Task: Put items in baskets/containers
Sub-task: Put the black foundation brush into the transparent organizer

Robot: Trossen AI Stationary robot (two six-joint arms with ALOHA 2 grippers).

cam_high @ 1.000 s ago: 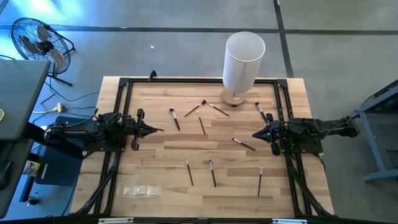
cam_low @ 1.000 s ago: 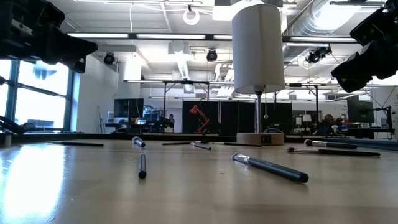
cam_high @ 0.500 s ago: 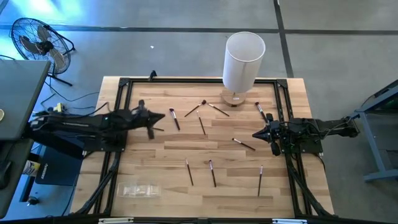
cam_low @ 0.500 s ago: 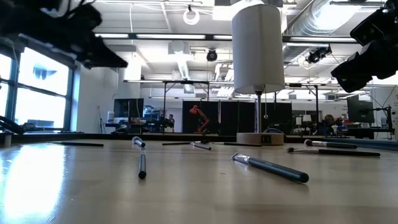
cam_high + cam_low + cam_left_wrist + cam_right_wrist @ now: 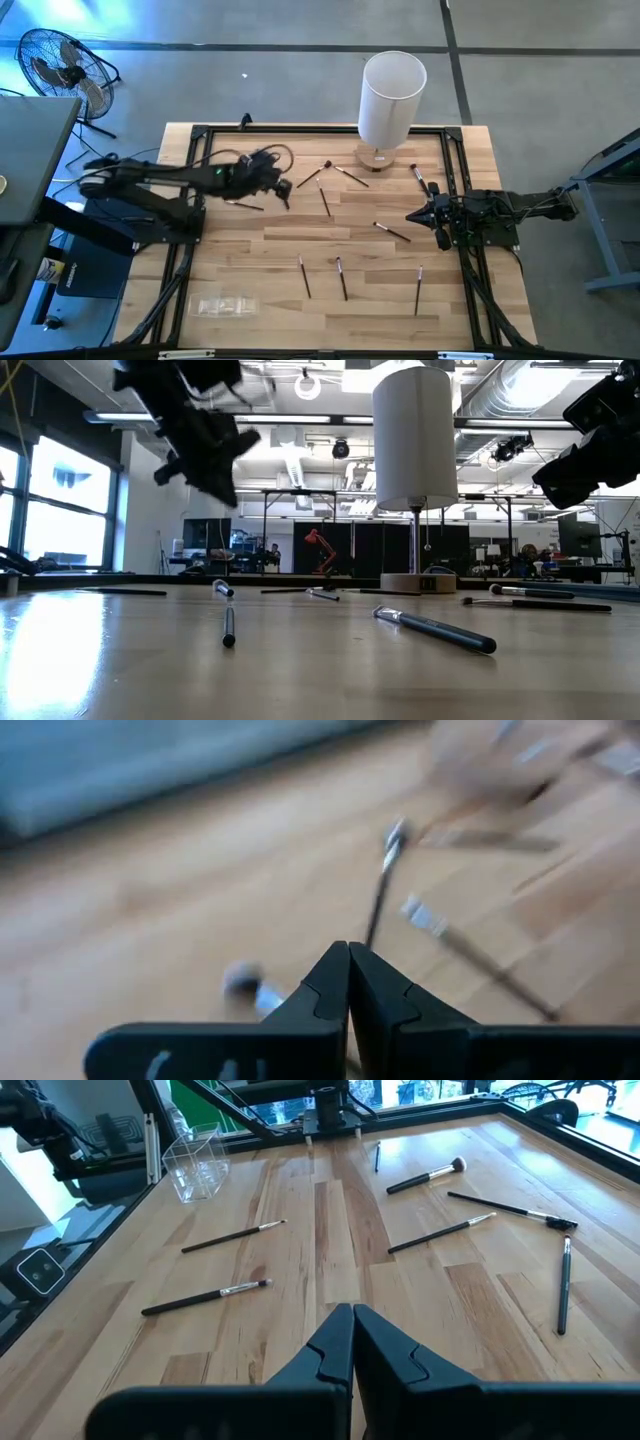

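Several thin dark brushes lie flat on the wooden table: one (image 5: 280, 190) under my left gripper, others at the far middle (image 5: 324, 200), at the right (image 5: 392, 231) and toward the near edge (image 5: 341, 278). The see-through plastic tray (image 5: 222, 305) lies at the near left; it also shows in the right wrist view (image 5: 195, 1165). My left gripper (image 5: 283, 183) is shut and empty, hanging above the far-left brushes; its wrist view (image 5: 348, 960) shows brushes (image 5: 380, 890) just beyond the fingertips. My right gripper (image 5: 408, 216) is shut and empty at the table's right side (image 5: 352, 1320).
A tall white cylinder on a round wooden base (image 5: 392, 95) stands at the far middle edge. A black frame (image 5: 200, 135) runs around the table top. Bare wood lies in the table's middle and near left, around the tray.
My left gripper has swung from the table's left side toward the right and the far edge, to above the far-left brushes, and has tipped downward; it stays shut. A brush that lay beneath it now shows on the table. The brushes and the tray have not moved.
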